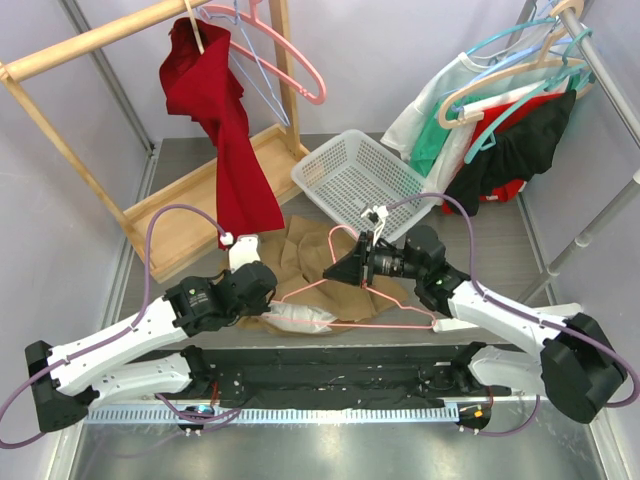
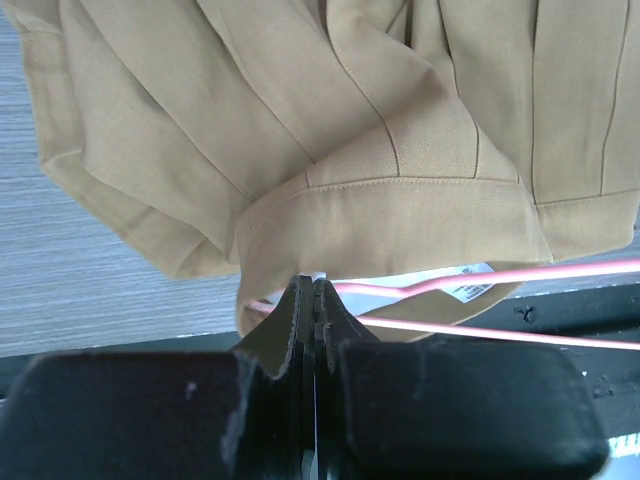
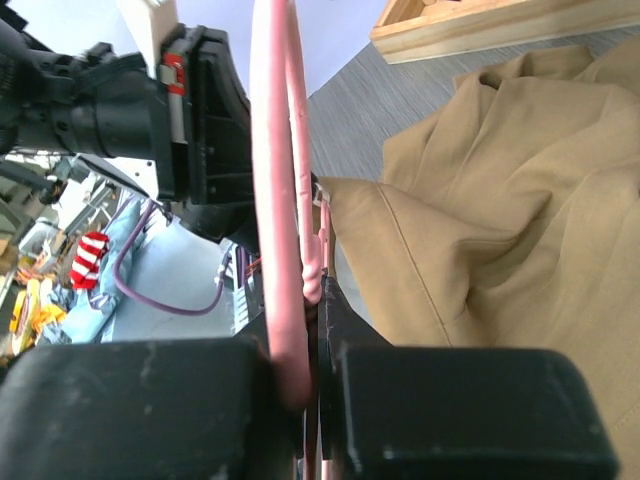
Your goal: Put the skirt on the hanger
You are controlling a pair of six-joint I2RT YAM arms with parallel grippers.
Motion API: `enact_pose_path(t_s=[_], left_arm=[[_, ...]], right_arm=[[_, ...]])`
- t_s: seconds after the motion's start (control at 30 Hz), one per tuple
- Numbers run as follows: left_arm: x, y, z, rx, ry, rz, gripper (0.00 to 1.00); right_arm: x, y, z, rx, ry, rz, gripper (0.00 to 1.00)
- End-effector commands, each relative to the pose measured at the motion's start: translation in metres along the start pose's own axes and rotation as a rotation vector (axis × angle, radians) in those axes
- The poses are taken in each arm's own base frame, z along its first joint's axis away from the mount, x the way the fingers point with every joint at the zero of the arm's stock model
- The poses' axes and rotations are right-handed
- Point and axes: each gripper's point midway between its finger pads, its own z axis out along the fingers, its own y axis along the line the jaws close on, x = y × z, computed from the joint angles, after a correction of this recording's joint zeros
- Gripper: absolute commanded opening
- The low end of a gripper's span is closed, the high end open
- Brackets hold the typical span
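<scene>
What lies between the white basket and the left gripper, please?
The crumpled tan skirt, with part of the pink hanger over it, as the top external view shows.

The skirt (image 1: 303,258) is plain tan with no print, and the hanger (image 1: 390,326) is pale pink. The basket (image 1: 360,176) is white with a grid pattern, the garment (image 1: 235,150) deep red, the arms (image 1: 105,352) white and black.

Pale lilac walls (image 1: 400,50) close in a grey tabletop (image 1: 505,245) under soft, even light. At the left stands a wooden clothes rack (image 1: 100,38) with a red garment (image 1: 225,140) draped on it; a white basket (image 1: 360,180) sits tilted at mid-back, and a metal rail (image 1: 612,75) at the right carries crowded clothes (image 1: 510,150)
</scene>
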Motion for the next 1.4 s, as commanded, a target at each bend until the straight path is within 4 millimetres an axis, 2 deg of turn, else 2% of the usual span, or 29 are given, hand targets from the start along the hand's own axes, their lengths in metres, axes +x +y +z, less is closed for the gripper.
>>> enact_pose_path(t_s=[0.0, 0.07, 0.5, 0.8, 0.97, 1.07, 1.13, 1.17, 1.23, 1.27, 1.33, 1.37], left_arm=[[-0.023, -0.003, -0.009, 0.004, -0.074, -0.057, 0.0], [-0.022, -0.004, -0.009, 0.004, -0.072, -0.057, 0.0], [-0.024, 0.004, -0.007, -0.035, -0.092, -0.062, 0.0], [-0.032, 0.017, -0.013, -0.086, -0.131, -0.109, 0.01], [-0.037, 0.032, -0.017, -0.142, -0.168, -0.148, 0.16], [-0.034, 0.044, -0.02, -0.187, -0.174, -0.176, 0.17], [-0.031, 0.05, -0.02, -0.205, -0.174, -0.19, 0.21], [-0.029, 0.053, -0.019, -0.213, -0.173, -0.193, 0.31], [-0.021, 0.057, -0.015, -0.222, -0.16, -0.193, 0.4], [-0.017, 0.057, -0.013, -0.224, -0.149, -0.196, 0.5], [-0.01, 0.06, -0.008, -0.235, -0.134, -0.193, 0.59], [-0.008, 0.06, -0.006, -0.233, -0.128, -0.193, 0.6]], right_arm=[[-0.028, 0.012, 0.005, -0.068, -0.185, -0.055, 0.01], [-0.021, 0.005, 0.006, -0.059, -0.185, -0.031, 0.01], [-0.038, 0.011, -0.002, -0.051, -0.281, -0.075, 0.01], [-0.027, 0.002, 0.005, -0.034, -0.229, -0.06, 0.01], [-0.023, -0.002, 0.01, -0.038, -0.222, -0.048, 0.01], [-0.024, -0.001, 0.011, -0.042, -0.224, -0.048, 0.01], [-0.026, -0.001, 0.01, -0.041, -0.226, -0.05, 0.01], [-0.026, 0.0, 0.011, -0.044, -0.227, -0.05, 0.01], [-0.027, 0.002, 0.011, -0.047, -0.226, -0.049, 0.01], [-0.028, 0.001, 0.011, -0.047, -0.227, -0.046, 0.01], [-0.029, 0.003, 0.011, -0.05, -0.229, -0.047, 0.01], [-0.03, 0.003, 0.011, -0.052, -0.229, -0.046, 0.01]])
